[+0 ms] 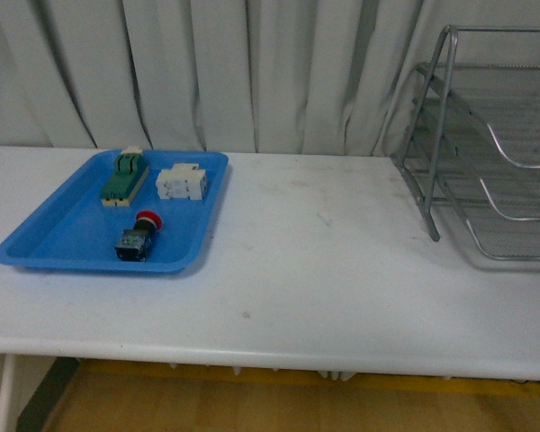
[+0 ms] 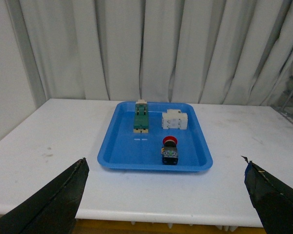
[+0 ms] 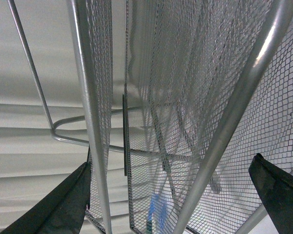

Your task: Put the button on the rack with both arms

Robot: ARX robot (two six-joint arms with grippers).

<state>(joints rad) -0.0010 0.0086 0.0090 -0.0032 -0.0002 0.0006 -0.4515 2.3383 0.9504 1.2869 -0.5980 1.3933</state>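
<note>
The button [image 1: 138, 236], with a red cap and a black-and-blue body, lies on its side in the blue tray [image 1: 54, 234] near its front edge. It also shows in the left wrist view [image 2: 169, 150]. The silver wire-mesh rack [image 1: 495, 144] stands at the table's right end. My left gripper [image 2: 166, 195] is open and empty, back from the table's front edge, facing the tray. My right gripper [image 3: 171, 200] is open and empty, right up against the rack's mesh [image 3: 185, 97]. Neither arm shows in the front view.
In the blue tray [image 2: 117, 146], a green oblong block [image 1: 124, 177] and a white blocky component [image 1: 182, 182] lie behind the button. White curtains hang behind the white table [image 1: 324, 261]. The table's front edge runs near the bottom of the front view.
</note>
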